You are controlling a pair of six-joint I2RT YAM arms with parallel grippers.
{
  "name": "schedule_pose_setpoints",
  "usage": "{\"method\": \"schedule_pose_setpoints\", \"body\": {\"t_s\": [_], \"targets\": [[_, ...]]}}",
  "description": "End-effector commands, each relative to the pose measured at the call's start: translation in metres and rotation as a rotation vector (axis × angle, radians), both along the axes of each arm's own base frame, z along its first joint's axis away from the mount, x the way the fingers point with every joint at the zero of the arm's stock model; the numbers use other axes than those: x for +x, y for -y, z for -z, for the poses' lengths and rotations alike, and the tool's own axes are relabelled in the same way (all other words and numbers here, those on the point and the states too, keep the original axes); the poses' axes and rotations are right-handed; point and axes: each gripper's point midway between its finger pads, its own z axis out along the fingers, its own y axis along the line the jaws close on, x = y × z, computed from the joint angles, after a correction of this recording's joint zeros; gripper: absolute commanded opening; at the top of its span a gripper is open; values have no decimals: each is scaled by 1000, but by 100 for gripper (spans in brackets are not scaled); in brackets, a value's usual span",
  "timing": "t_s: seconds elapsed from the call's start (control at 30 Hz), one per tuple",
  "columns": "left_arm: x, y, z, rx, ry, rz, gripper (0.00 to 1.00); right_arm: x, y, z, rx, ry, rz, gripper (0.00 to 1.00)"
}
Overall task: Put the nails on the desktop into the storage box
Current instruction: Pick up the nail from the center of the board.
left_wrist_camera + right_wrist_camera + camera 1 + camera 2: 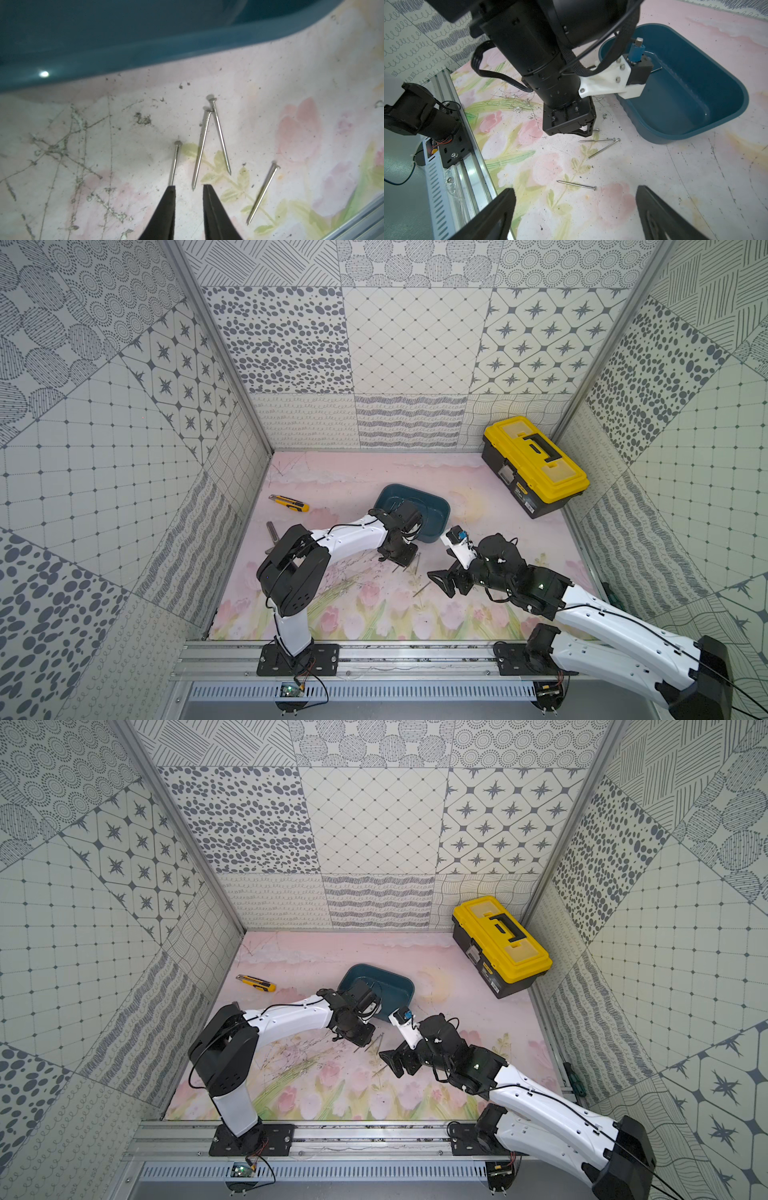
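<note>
Grey nails (200, 150) faint overhead, crisp wrist-side

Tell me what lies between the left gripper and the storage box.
Left wrist view: three nails lie ahead of the left gripper, then bare desktop up to the storage box.
</note>
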Motion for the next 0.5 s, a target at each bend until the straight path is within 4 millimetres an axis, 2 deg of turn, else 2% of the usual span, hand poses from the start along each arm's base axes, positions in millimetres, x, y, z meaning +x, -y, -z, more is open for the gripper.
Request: {"method": "schedule_pose_setpoints", "body": {"t_s": [0.0, 0.47], "targets": [[0, 8, 3, -17, 5, 78, 26, 3, -3, -3, 16, 10, 10, 96], [7, -2, 11, 35, 18, 71, 25, 3, -4, 1, 19, 4, 14, 96]]}}
